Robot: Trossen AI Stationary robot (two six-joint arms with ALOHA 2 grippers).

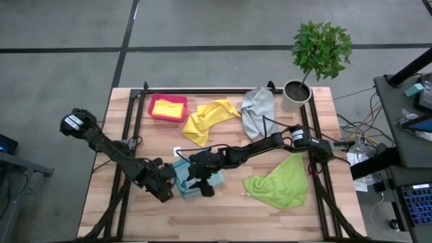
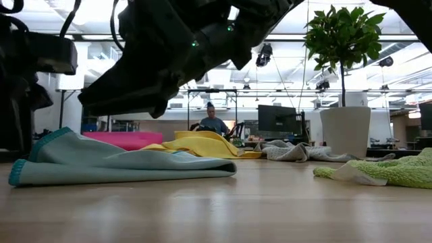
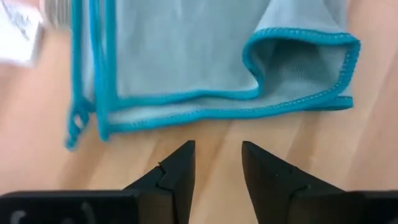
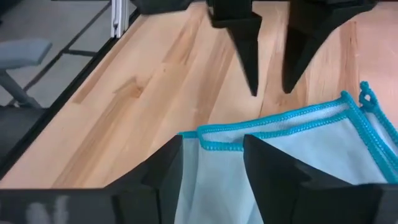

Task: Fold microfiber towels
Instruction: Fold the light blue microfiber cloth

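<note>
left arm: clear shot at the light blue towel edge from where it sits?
Probably yes. The left claw stands open over bare wood just short of the light blue towel, facing its folded hem. Nothing lies between; the right claw is at the same edge.

On the desk (image 1: 270,216), the bin (image 1: 154,108) sits at the far left with one towel (image 1: 169,108) in it. Just right of the bin lies a second towel (image 1: 209,118), and right of that a third towel (image 1: 258,111), next to the plant pot (image 1: 297,94) at the far right corner. A fourth towel (image 1: 280,181) lies near and right. The fifth towel (image 1: 217,179) lies flat at the near middle. The right gripper (image 1: 200,187) is over it, and the left gripper (image 1: 167,187) is just beside its left edge, apart from it.
</note>
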